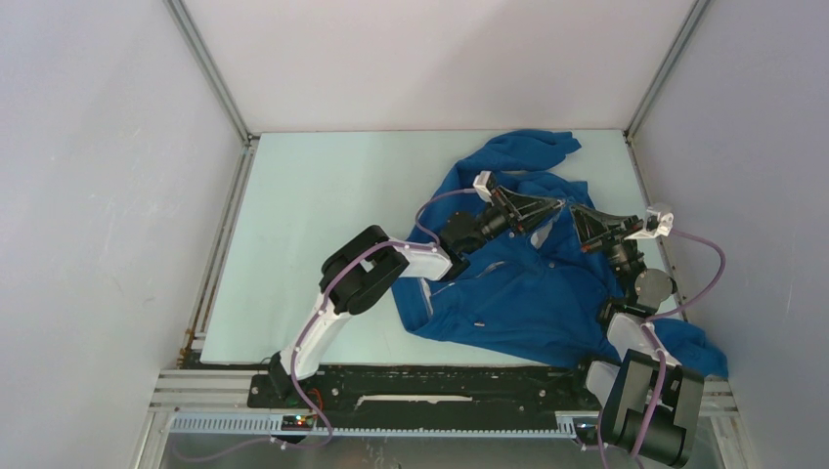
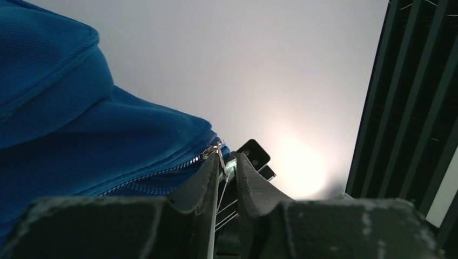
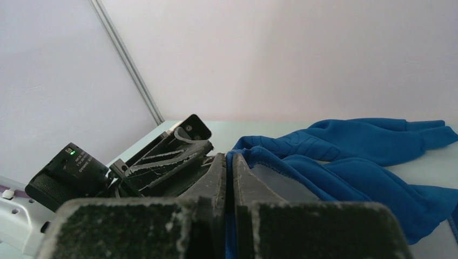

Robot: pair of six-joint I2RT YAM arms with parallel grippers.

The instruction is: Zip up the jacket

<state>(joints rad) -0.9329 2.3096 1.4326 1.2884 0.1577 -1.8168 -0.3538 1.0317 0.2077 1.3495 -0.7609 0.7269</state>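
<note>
The royal-blue jacket [image 1: 528, 293] lies crumpled at the right of the table, one sleeve reaching the far edge. My left gripper [image 1: 559, 205] and right gripper [image 1: 579, 213] meet tip to tip over its collar end. In the left wrist view the left gripper [image 2: 228, 157] is shut on the metal zipper pull [image 2: 220, 154] at the top of the silver zipper teeth [image 2: 162, 172], with blue fabric [image 2: 81, 135] to the left. In the right wrist view the right gripper [image 3: 229, 159] is shut on the jacket's blue front edge [image 3: 254, 156], with pale lining [image 3: 281, 186] beside it.
The pale green table top [image 1: 323, 225] lies to the left of the jacket. White walls and metal corner posts [image 1: 210, 73] enclose the cell, and the right wall stands close to the right arm. A purple cable [image 1: 709, 269] loops beside the right arm.
</note>
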